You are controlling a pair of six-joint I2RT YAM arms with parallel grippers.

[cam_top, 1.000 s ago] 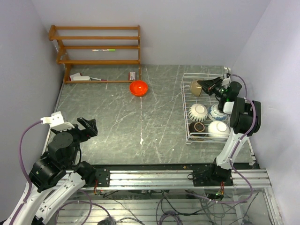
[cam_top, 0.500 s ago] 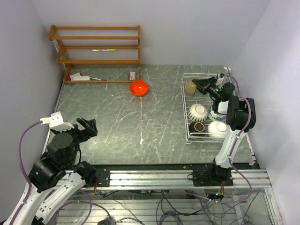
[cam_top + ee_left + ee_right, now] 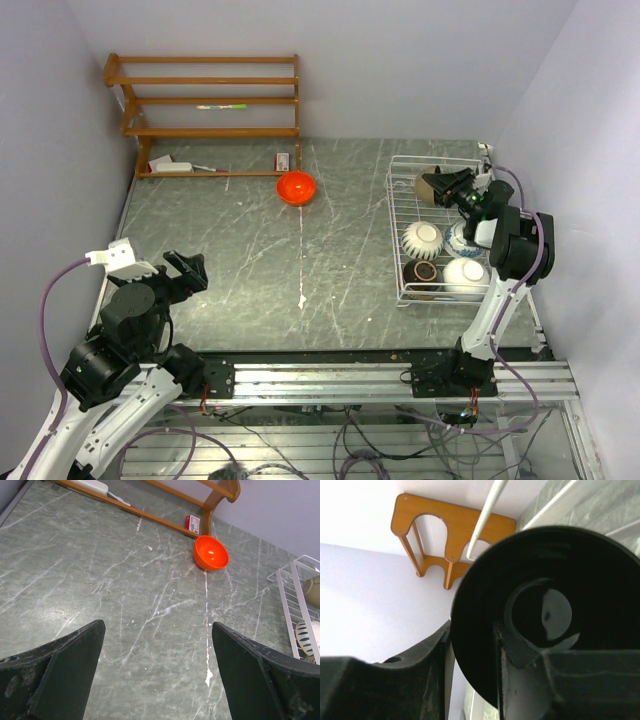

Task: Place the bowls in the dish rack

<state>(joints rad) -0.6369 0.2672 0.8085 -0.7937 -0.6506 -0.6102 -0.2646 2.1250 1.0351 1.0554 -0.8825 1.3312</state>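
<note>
My right gripper (image 3: 450, 186) is slightly open around the rim of the glossy black bowl (image 3: 430, 188), which is on edge over the back of the white wire dish rack (image 3: 398, 215). In the right wrist view the bowl's black inside (image 3: 555, 580) fills much of the frame, its wall between my fingers (image 3: 472, 645). Four bowls sit in the rack: cream (image 3: 422, 238), blue-and-white (image 3: 462, 240), brown (image 3: 420, 272) and white (image 3: 466, 272). The orange-red bowl (image 3: 296, 187) stands on the table, also in the left wrist view (image 3: 210, 553). My left gripper (image 3: 185, 272) is open and empty near the front left (image 3: 157, 630).
The brown wooden shelf unit (image 3: 210, 100) stands at the back left, with a small red box (image 3: 284, 159) and a white item (image 3: 170, 165) at its foot. The side walls run close to the rack and to the left arm.
The right gripper, with the black bowl in it, moved left over the rack and then back to the right. The left arm has not moved.
</note>
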